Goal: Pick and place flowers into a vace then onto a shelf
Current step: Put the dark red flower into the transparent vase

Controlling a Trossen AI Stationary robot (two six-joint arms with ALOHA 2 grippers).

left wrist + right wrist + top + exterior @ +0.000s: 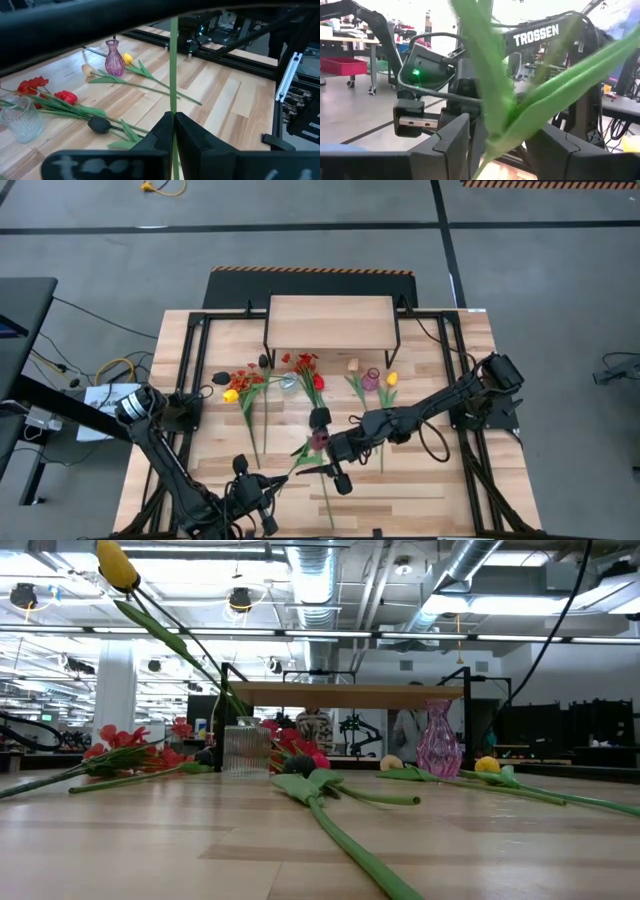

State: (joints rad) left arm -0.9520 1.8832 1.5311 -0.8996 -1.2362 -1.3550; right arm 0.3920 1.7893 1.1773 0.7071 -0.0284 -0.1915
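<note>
Left gripper: shut tight on a green flower stem at the table's front | right gripper: fingers apart around its leaves, grip unclear | risk: you tug against each other and the stem bends or slips.

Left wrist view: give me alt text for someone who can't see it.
The left gripper is shut on a thin green flower stem running upright through the frame. Beyond it on the wooden table lie red, yellow and dark tulips, with a pink vase and a clear ribbed glass standing.
</note>
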